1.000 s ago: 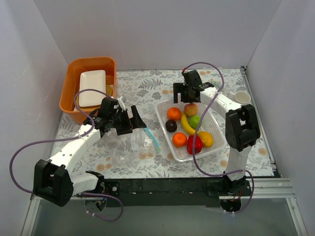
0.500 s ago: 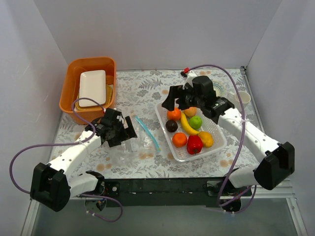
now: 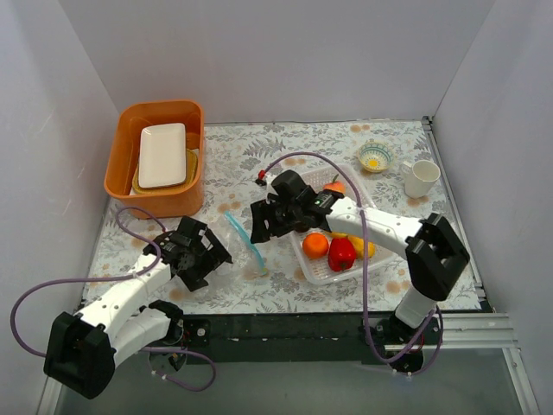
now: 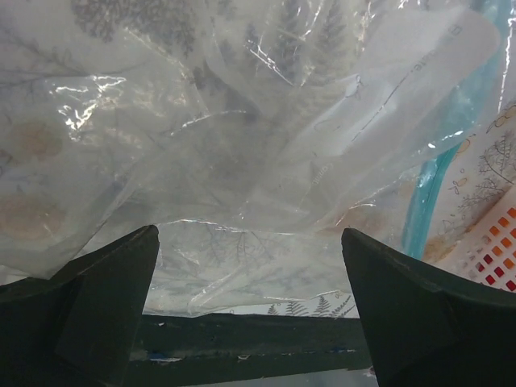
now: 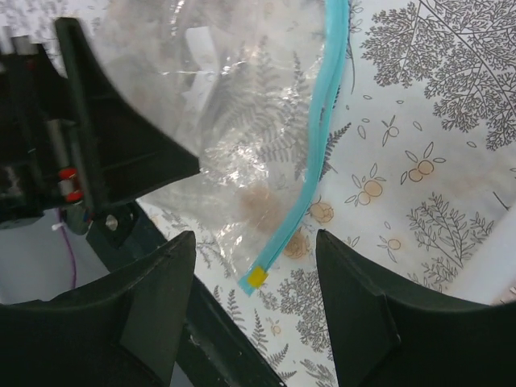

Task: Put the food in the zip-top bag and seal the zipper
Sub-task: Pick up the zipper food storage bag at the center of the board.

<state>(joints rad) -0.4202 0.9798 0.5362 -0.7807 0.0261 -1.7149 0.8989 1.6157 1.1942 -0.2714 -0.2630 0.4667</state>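
Since the picture 0.5 s back, the right arm has swung off the basket and leftward, so the right fingers (image 3: 259,226) now hang over the mouth of the zip-top bag (image 3: 235,252), while the left arm has drawn back toward the near edge and the bag has slid a little that way with it. The bag is clear, thin and heavily crinkled, lying flat on the leaf-printed worktop (image 3: 285,147) just left of the white perforated basket (image 3: 321,272). Its zipper (image 3: 244,240) is a narrow, smooth, light blue strip curving along the bag's right edge, with a small yellow tab at its near end. The food sits in the basket: 1 round orange (image 3: 315,245), a glossy red pepper-like piece (image 3: 341,253), a yellow lemon-like piece (image 3: 363,248) and a reddish-orange fruit at the back show, the rest hidden under the right arm. The left arm lies low and stretched along the worktop, the left fingers (image 3: 212,259) spread wide at the bag's left edge with wrinkled film bunched ahead of them, gripping nothing that can be made out. The right arm reaches across, bent at the elbow, its fingers pointing down, partly open and empty, just above the zipper.
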